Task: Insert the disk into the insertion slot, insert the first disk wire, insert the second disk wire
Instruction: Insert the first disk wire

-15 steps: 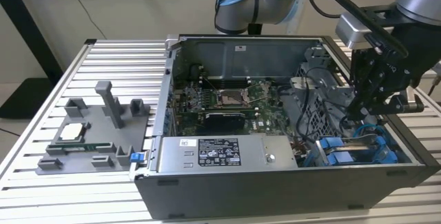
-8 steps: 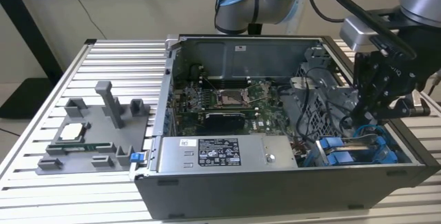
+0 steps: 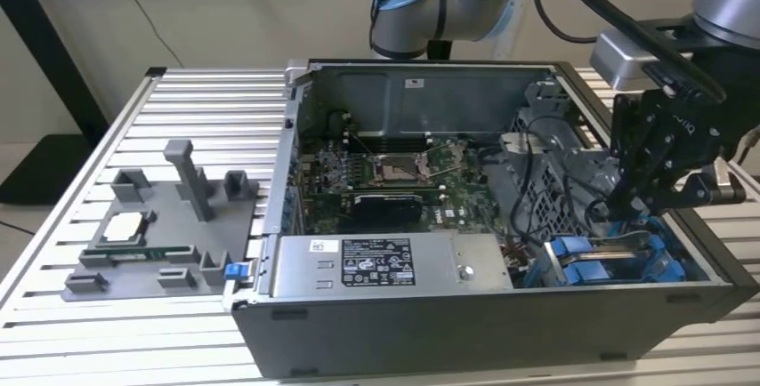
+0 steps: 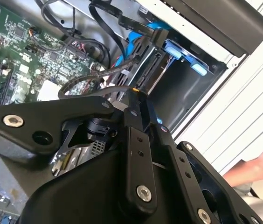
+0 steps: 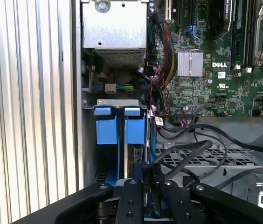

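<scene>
Hovering over the corner of the computer case [image 3: 475,324], the pincer [image 3: 611,204] is drawn narrow on what looks like a black connector [image 4: 136,91] — the disk [image 4: 154,74] already sits in the insertion slot [image 5: 106,126], so step one reads as done. One black cable [image 4: 157,33] seems plugged in at the disk's end, and the other wire looks not yet seated — hard to be sure. The disk stands on edge between the blue rails, its long axis along the slot and its connector end turned toward the pincer.
</scene>
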### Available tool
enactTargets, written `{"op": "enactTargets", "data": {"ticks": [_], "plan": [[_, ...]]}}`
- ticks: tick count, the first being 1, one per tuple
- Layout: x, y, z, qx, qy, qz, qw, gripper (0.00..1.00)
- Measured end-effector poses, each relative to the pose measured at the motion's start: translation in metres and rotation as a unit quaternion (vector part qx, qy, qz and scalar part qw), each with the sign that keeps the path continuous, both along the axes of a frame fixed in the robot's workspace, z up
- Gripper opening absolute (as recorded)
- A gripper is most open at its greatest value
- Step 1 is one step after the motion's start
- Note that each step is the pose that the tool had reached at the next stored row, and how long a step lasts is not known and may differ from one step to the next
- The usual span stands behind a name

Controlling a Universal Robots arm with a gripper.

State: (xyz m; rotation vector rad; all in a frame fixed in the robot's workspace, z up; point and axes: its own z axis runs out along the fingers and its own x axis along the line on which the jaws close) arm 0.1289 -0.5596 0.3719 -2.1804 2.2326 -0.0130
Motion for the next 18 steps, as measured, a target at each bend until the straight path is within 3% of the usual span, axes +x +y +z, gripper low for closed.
{"op": "enactTargets", "data": {"ticks": [7, 18], "plan": [[0.0047, 0.0000, -0.0041, -0.0024, 0.0063, 0.000, 1.0000, 0.00], [0.0062, 0.0000, -0.0054, -0.0025, 0.0072, 0.000, 1.0000, 0.00]]}}
